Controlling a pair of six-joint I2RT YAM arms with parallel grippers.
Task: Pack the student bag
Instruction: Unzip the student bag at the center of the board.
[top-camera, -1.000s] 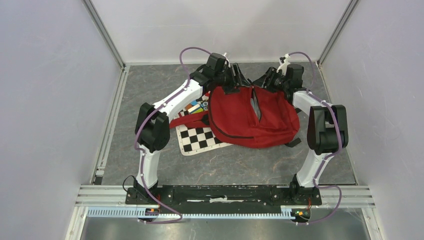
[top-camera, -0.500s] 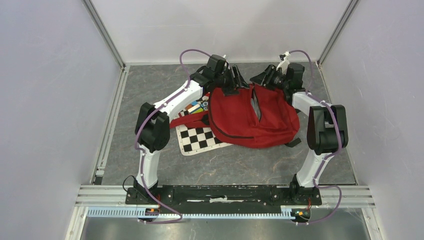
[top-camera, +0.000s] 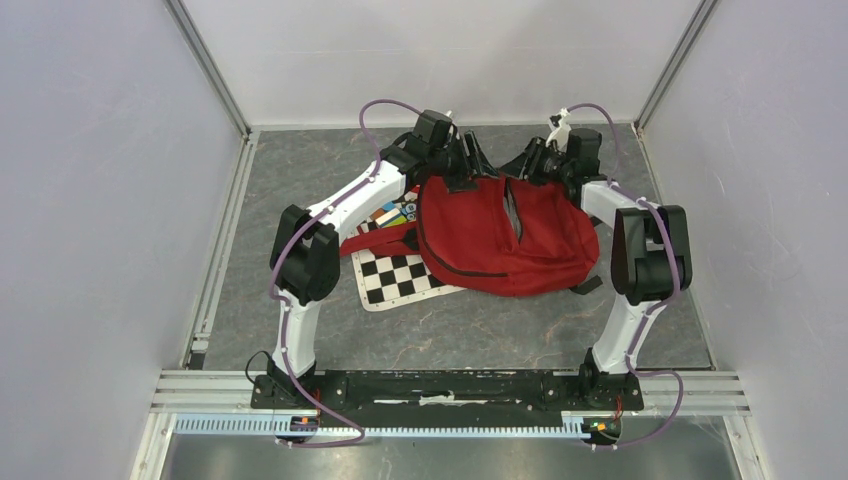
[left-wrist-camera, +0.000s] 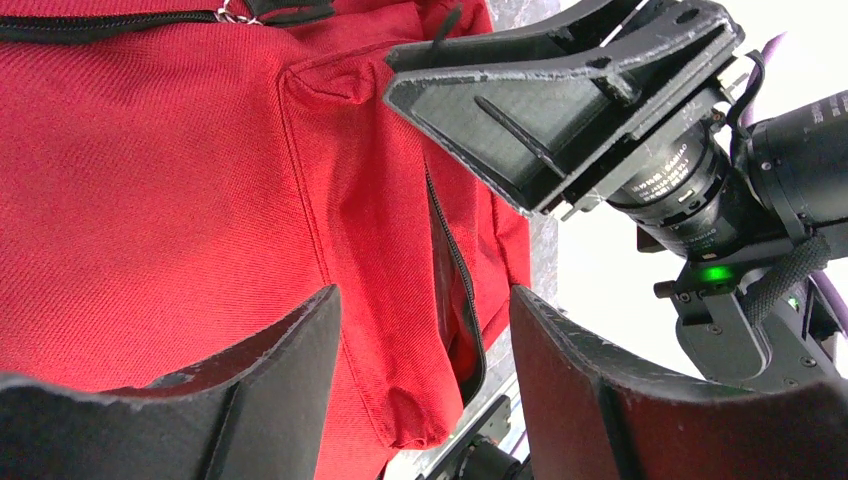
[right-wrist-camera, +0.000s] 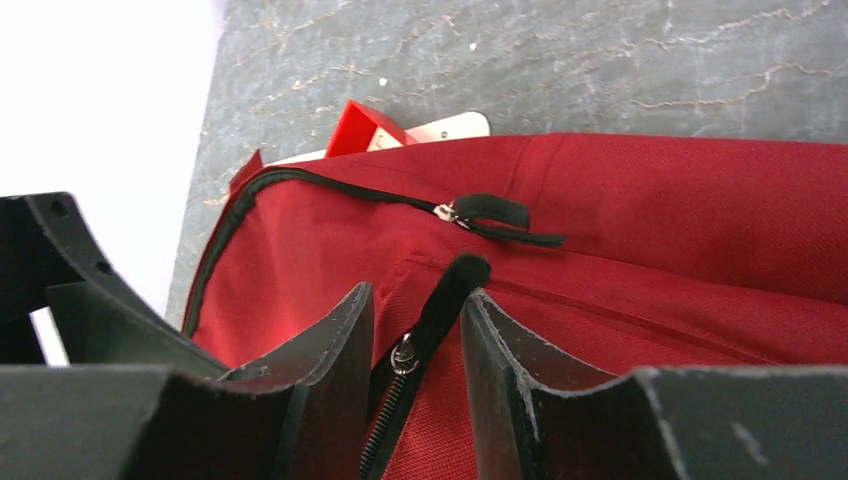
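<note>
The right end effector (right-wrist-camera: 417, 300) has narrowed around a black zipper pull (right-wrist-camera: 452, 282); I cannot tell whether it is pinched. The left end effector (left-wrist-camera: 422, 292) stands wide, with red fabric between its fingers, and I cannot tell whether it grips. The print on the opposite wrist's camera lens (left-wrist-camera: 680, 190) is too fine to read. The student bag (top-camera: 480, 240) lies in the far half of the surface (top-camera: 450, 330), its zip parted on grey lining (top-camera: 512, 210), contents hidden. Its left side covers part of a checkerboard (top-camera: 395, 275). A red-and-white scrap (right-wrist-camera: 385, 130) pokes out behind it.
</note>
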